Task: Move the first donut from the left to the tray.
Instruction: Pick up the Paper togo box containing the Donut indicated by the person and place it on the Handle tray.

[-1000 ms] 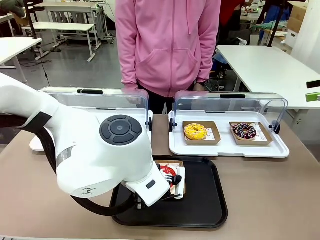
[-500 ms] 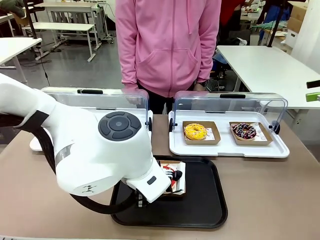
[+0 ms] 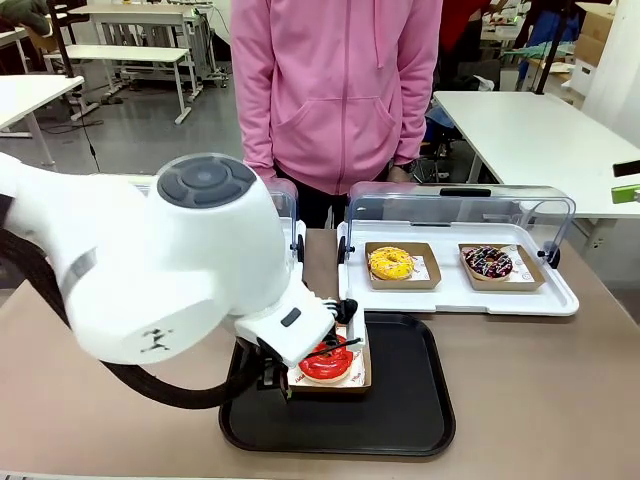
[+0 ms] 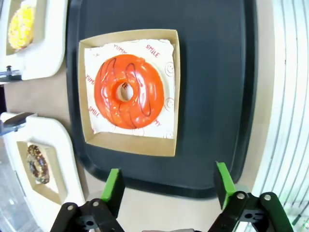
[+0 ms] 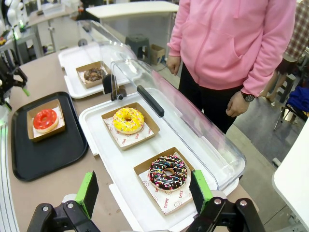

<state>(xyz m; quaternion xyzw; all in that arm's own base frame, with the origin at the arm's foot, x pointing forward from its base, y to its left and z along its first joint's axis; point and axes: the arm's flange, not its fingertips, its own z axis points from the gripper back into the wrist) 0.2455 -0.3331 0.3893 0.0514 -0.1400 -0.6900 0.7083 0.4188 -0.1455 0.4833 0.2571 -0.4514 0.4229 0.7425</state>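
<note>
Brown bench (image 3: 560, 380): glossy red-glazed ring donut (image 4: 128, 91) sits on the flat black plastic tray (image 4: 212, 92), just beyond my left gripper (image 4: 169, 186), jaws apart, touching nothing.

Room: grey smooth floor (image 3: 150, 140), evenly lit. Furniture: white tables (image 3: 520, 125) right of the tan surface (image 3: 540, 400); white tables with metal legs (image 3: 130, 55) by the far left corner. Cardboard boxes (image 3: 600, 25) stood far right. Person in pink hoodie (image 3: 335, 90) stood at the far edge.

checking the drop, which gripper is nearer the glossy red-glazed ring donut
Left. The left gripper hangs open just above the red-glazed ring donut; the right gripper is off to the right of the white display tray.
</note>
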